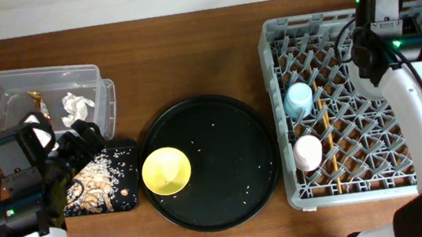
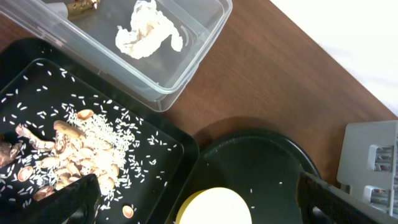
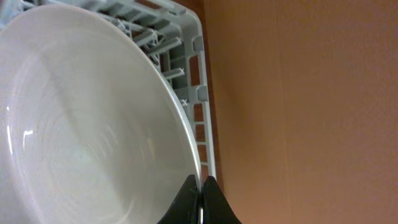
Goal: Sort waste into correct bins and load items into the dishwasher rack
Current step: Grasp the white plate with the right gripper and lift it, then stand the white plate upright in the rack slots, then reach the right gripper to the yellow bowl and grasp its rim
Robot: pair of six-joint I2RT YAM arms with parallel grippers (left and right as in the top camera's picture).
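Observation:
The small yellow bowl (image 1: 167,170) sits upright on the large round black tray (image 1: 228,132); its top shows in the left wrist view (image 2: 217,205). My left gripper (image 1: 86,141) (image 2: 199,208) is open and empty above the shallow black tray (image 1: 124,156). That tray (image 2: 168,162) holds food scraps with rice (image 2: 74,155). The clear tub (image 1: 0,87) holds the tissue (image 1: 75,107) (image 2: 146,31) and gold wrapper (image 1: 38,101). My right gripper (image 1: 406,47) (image 3: 200,186) is shut on the pale plate's (image 3: 87,124) rim, over the dishwasher rack (image 1: 362,185) (image 3: 202,118).
In the rack lie a light blue cup (image 1: 298,99), a white cup (image 1: 307,152) and wooden chopsticks (image 1: 324,121). Rice grains are scattered on the round tray. The brown table (image 3: 311,112) lies beyond the rack's far edge.

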